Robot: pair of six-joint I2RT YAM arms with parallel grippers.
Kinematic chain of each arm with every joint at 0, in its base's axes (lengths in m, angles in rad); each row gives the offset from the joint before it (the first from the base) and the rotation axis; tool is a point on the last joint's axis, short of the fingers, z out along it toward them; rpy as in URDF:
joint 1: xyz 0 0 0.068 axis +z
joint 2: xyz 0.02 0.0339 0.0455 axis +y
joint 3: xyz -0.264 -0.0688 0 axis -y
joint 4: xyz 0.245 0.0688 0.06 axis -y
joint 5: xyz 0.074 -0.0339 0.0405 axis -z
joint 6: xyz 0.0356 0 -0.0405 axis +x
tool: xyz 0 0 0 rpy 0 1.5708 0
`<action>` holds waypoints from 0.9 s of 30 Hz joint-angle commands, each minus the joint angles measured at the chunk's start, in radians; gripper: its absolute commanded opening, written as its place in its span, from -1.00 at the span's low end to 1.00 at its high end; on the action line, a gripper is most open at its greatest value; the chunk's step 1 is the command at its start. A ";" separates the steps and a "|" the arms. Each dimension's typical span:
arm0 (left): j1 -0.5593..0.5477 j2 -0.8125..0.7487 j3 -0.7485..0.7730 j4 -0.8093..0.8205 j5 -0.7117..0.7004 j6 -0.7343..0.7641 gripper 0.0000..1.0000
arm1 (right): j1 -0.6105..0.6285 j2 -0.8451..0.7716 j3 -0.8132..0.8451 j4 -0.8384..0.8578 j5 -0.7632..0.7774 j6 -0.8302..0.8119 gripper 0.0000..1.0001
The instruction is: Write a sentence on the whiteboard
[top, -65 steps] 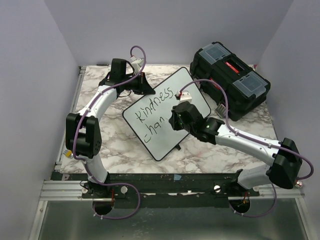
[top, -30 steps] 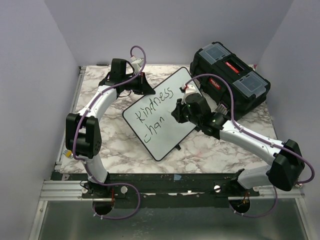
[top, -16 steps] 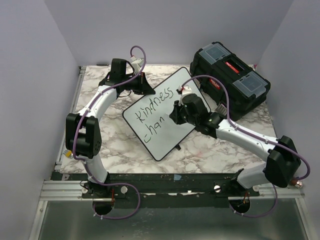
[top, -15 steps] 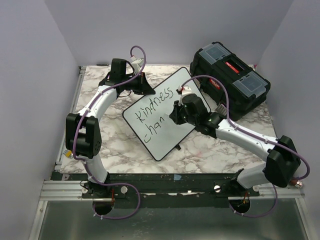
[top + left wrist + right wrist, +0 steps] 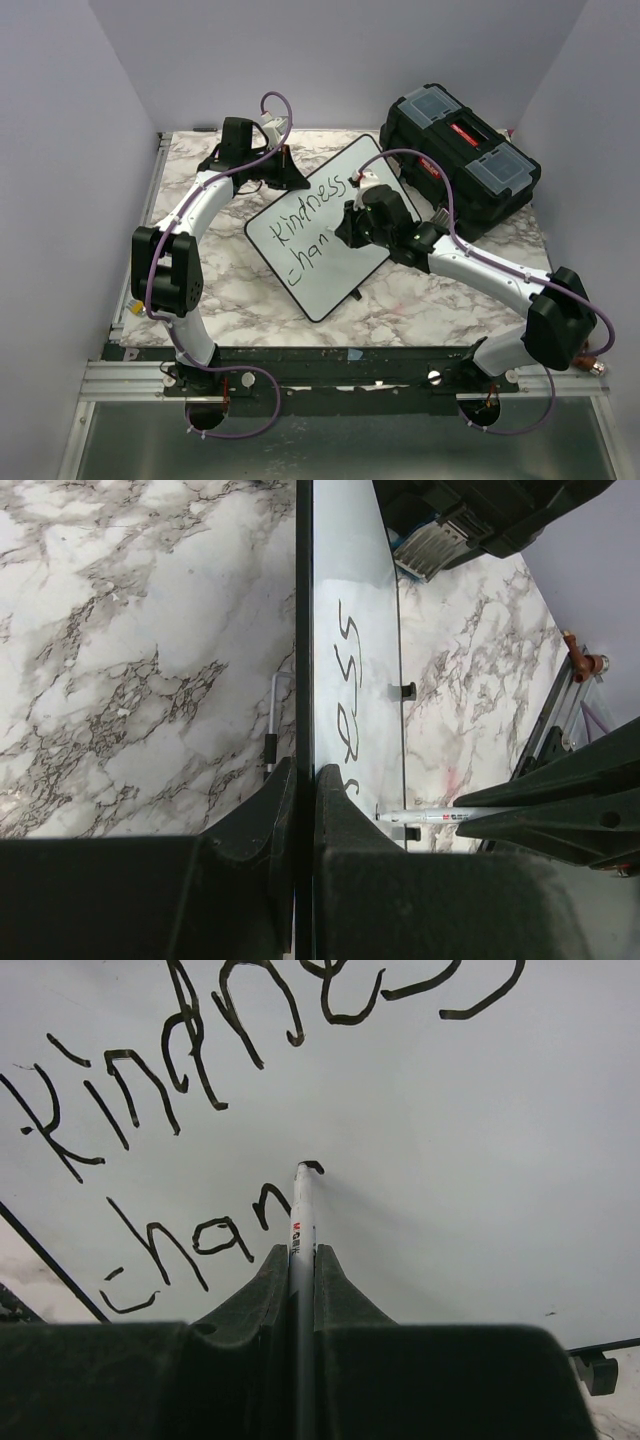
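The whiteboard (image 5: pixel 326 285) stands tilted on the marble table, propped on its feet. My left gripper (image 5: pixel 296 181) is shut on the board's far upper edge, and in the left wrist view its jaws (image 5: pixel 303 771) pinch the thin black frame. My right gripper (image 5: pixel 347 224) is shut on a white marker (image 5: pixel 301 1212) whose tip touches the board. The sentence (image 5: pixel 205 1070) reads "kindness", with "chan" (image 5: pixel 185 1242) below it and a short fresh stroke at the marker tip. The same marker (image 5: pixel 440 816) shows side-on in the left wrist view.
A black plastic toolbox (image 5: pixel 462 156) with a red handle label sits at the back right, close behind the board's right corner. Purple walls close in the table on the left, back and right. An aluminium rail (image 5: pixel 300 375) runs along the near edge.
My right gripper has shifted a little toward the back over the board with the marker, and a small new stroke has begun after "chan". The left arm and the board have stayed still.
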 commanded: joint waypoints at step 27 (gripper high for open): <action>-0.044 -0.008 0.014 -0.076 -0.014 0.107 -1.00 | -0.001 0.020 0.040 -0.093 0.135 0.031 -0.99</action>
